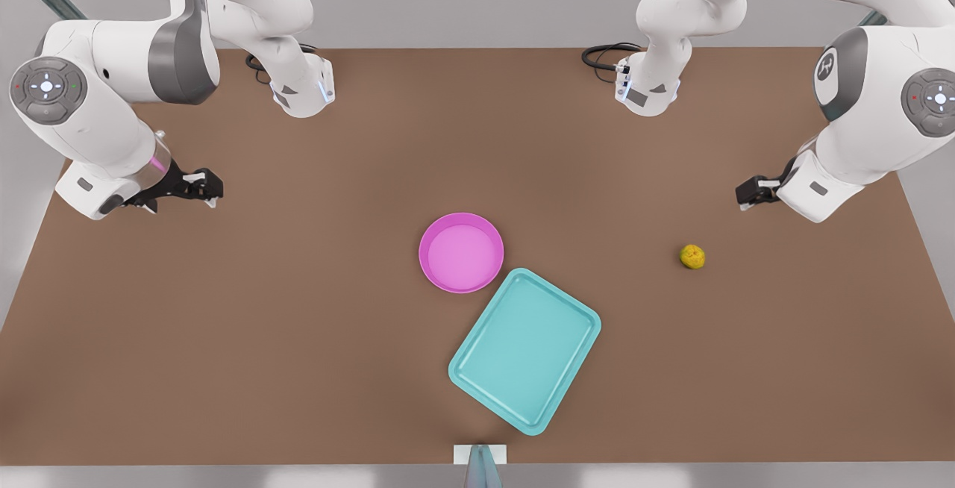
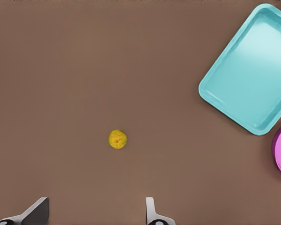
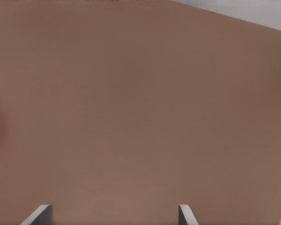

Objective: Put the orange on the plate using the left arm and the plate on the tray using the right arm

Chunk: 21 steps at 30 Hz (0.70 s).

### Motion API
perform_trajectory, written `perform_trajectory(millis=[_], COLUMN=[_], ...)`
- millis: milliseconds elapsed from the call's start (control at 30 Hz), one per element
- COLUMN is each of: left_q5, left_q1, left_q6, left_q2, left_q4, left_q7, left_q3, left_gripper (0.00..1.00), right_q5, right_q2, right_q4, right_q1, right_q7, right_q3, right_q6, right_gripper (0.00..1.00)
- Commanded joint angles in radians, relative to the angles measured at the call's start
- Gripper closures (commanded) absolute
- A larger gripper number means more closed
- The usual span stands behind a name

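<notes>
brown table (image 1: 224, 324) with grey surround. teal tray (image 1: 524, 350) near centre, long axis diagonal, close to the pink plate (image 1: 461, 252) at its far-left corner. orange (image 1: 692, 257) well right, near left gripper (image 1: 746, 193), jaws spread. right gripper (image 1: 211, 188) waits far left, jaws spread.

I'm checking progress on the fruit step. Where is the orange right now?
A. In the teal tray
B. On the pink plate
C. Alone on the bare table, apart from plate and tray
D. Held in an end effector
C. The orange lies on the brown table, well clear of the plate and tray; the left end effector is open above it, holding nothing.
</notes>
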Motion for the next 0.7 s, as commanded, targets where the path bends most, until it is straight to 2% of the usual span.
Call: perform_trajectory(millis=[0,67,133,200,300,467,667], left_q5=[0.0,-0.001,0.0,-0.004,-0.006,-0.007,-0.006], left_q1=[0.0,0.002,0.002,0.002,0.005,0.015,0.014], left_q6=[0.021,0.087,0.24,0.455,0.676,0.788,0.794], left_q2=[0.0,0.041,0.193,0.281,0.304,0.35,0.281], left_q4=[-0.001,-0.004,-0.076,-0.223,-0.349,-0.418,-0.587], left_q7=[-0.03,-0.043,-0.043,-0.024,-0.012,0.082,0.082], left_q3=[0.0,0.0,0.016,0.018,0.046,0.081,0.125], left_gripper=[0.0,0.0,0.0,0.0,0.0,0.0,0.0], right_q5=[0.002,0.002,0.002,0.002,0.002,0.002,0.002], right_q2=[-0.001,-0.001,-0.001,0.002,0.004,0.008,0.019], right_q4=[0.0,0.0,-0.003,-0.009,-0.009,-0.01,-0.009], right_q1=[0.0,0.0,0.001,0.001,0.001,0.001,0.003], right_q7=[-0.011,-0.011,-0.011,-0.011,-0.011,-0.013,-0.011], right_q3=[0.0,0.0,0.0,0.0,0.0,0.0,0.0], right_q6=[0.015,0.015,0.014,0.003,0.003,0.002,-0.011], right_gripper=[0.0,0.0,0.0,0.0,0.0,0.0,0.0])
